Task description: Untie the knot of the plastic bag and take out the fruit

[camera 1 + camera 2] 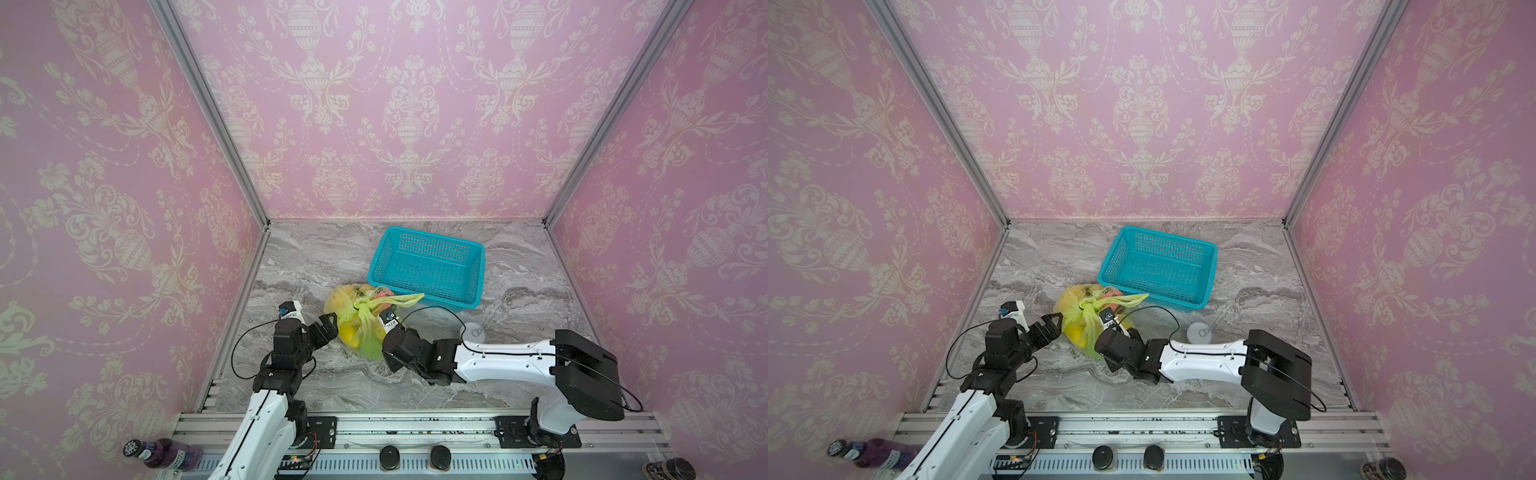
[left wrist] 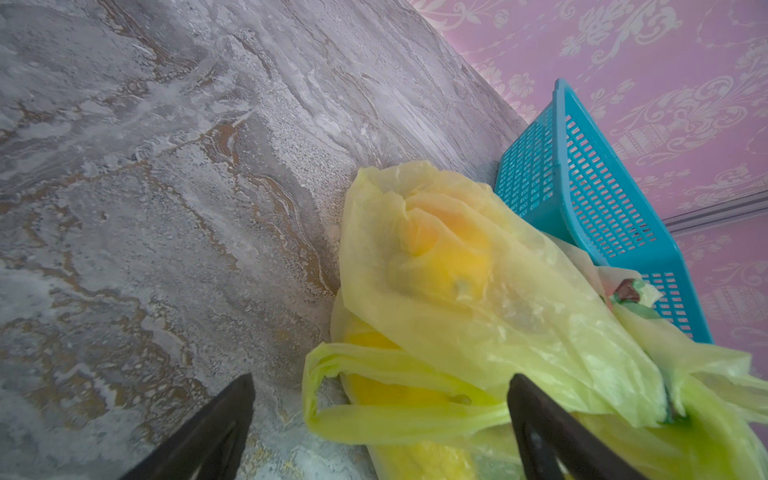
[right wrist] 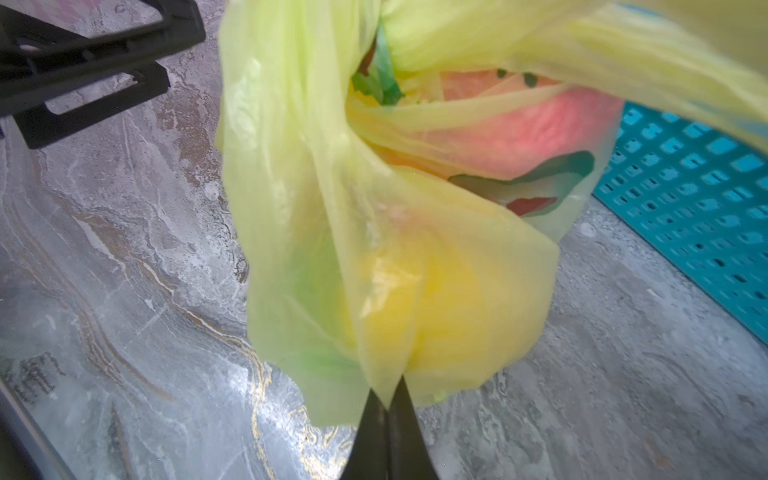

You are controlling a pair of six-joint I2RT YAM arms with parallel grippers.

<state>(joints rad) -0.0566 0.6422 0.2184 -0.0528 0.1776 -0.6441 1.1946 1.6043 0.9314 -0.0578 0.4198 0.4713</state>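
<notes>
One bag (image 1: 360, 332), its knot (image 1: 358, 306) tied, lies just before the near wall of the basket (image 1: 449, 300). Fruit (image 2: 449, 257) shows yellow and pink through the film. My right gripper (image 3: 388, 388) is clenched on a fold of the bag, on the side away from the basket. My left gripper (image 2: 381, 378) is released, jaws wide, holding nothing, just beside the bag.

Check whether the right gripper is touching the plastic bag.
Touching. In the right wrist view the right gripper has its jaws closed on a pinched fold of the plastic bag, and the film runs straight in between them.
</notes>
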